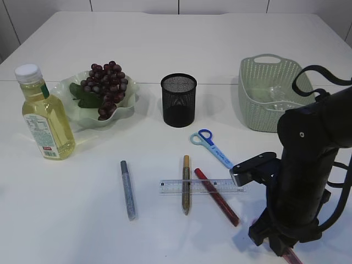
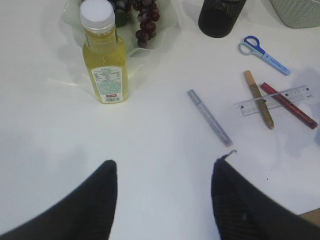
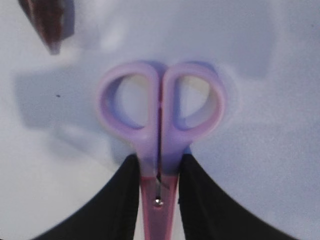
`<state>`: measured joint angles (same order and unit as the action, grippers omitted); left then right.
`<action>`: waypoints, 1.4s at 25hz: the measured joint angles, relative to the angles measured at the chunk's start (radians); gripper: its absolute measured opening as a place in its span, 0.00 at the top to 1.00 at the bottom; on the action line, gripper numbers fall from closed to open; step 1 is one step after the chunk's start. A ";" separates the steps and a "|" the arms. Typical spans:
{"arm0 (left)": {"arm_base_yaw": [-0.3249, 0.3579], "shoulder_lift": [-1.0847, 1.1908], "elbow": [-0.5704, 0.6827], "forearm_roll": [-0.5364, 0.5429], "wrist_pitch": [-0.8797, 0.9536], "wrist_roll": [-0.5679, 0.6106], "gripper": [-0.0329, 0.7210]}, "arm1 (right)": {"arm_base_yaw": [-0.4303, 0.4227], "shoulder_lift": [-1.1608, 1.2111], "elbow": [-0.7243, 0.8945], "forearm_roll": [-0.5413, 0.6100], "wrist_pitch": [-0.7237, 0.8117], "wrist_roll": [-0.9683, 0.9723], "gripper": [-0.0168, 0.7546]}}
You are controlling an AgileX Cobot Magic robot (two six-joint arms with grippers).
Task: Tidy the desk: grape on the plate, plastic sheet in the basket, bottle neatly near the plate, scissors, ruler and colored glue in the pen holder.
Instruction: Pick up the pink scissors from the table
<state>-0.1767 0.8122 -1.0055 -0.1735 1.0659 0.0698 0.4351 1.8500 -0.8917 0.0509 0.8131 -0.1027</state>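
Observation:
My right gripper (image 3: 159, 165) is shut on purple-handled scissors (image 3: 160, 107) with a pink body, low over the table at the front right (image 1: 280, 247). My left gripper (image 2: 165, 165) is open and empty above bare table. Blue scissors (image 1: 212, 146), a clear ruler (image 1: 203, 186) and silver (image 1: 127, 190), gold (image 1: 186, 184) and red (image 1: 217, 197) glue pens lie at the front middle. The gold and red pens cross the ruler. The black mesh pen holder (image 1: 179, 100) stands behind them. Grapes (image 1: 107, 82) lie on the green plate (image 1: 129, 107). The yellow bottle (image 1: 47, 118) stands upright left of it.
A pale green basket (image 1: 269, 93) stands at the back right with something clear inside. The right arm hides the front right corner. In the left wrist view the bottle (image 2: 104, 55) is far left and the pens (image 2: 210, 117) are to the right.

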 joint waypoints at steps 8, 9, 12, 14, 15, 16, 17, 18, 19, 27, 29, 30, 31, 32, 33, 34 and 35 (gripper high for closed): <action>0.000 0.000 0.000 0.004 0.000 0.000 0.38 | 0.000 0.004 -0.010 0.000 0.022 0.000 0.67; 0.000 0.000 0.000 0.006 0.000 0.000 0.38 | 0.000 0.007 -0.015 0.000 0.031 0.000 0.67; 0.000 0.000 0.000 0.007 0.000 0.000 0.38 | 0.000 0.013 -0.027 0.000 0.049 0.000 0.67; 0.000 0.000 0.000 0.007 0.000 0.000 0.38 | 0.000 0.013 -0.033 0.004 0.057 0.000 0.67; 0.000 0.000 0.000 0.007 0.000 0.000 0.38 | 0.000 0.013 -0.033 0.004 0.057 0.000 0.67; 0.000 0.000 0.000 0.007 0.000 0.000 0.38 | 0.000 0.013 -0.033 0.004 0.058 0.000 0.67; 0.000 0.000 0.000 0.007 0.000 0.000 0.38 | 0.000 0.013 -0.033 0.005 0.058 0.000 0.67; 0.000 0.000 0.000 0.007 0.000 0.000 0.38 | 0.000 0.013 -0.033 0.005 0.058 0.000 0.67; 0.000 0.000 0.000 0.007 0.000 0.000 0.38 | 0.000 0.013 -0.033 0.005 0.058 0.000 0.67; 0.000 0.000 0.000 0.007 0.000 0.000 0.38 | 0.000 0.013 -0.033 0.008 0.052 0.000 0.67; 0.000 0.000 0.000 0.007 0.000 0.000 0.38 | 0.000 0.013 -0.033 0.008 0.049 0.000 0.67; 0.000 0.000 0.000 0.007 0.000 0.000 0.38 | 0.000 0.013 -0.033 0.008 0.048 0.000 0.67; 0.000 0.000 0.000 0.007 0.000 0.000 0.38 | 0.000 0.013 -0.033 0.008 0.044 0.000 0.67; 0.000 0.000 0.000 0.007 0.000 0.000 0.38 | 0.000 0.013 -0.033 0.008 0.041 0.000 0.67; 0.000 0.000 0.000 0.007 0.000 0.000 0.38 | 0.000 0.013 -0.033 0.008 0.041 0.000 0.67; 0.000 0.000 0.000 0.007 0.000 0.000 0.38 | 0.000 0.013 -0.033 0.008 0.041 0.000 0.67; 0.000 0.000 0.000 0.007 0.000 0.000 0.38 | 0.000 0.013 -0.033 0.008 0.041 0.000 0.67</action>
<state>-0.1767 0.8122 -1.0055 -0.1660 1.0659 0.0698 0.4351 1.8625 -0.9246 0.0587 0.8545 -0.1027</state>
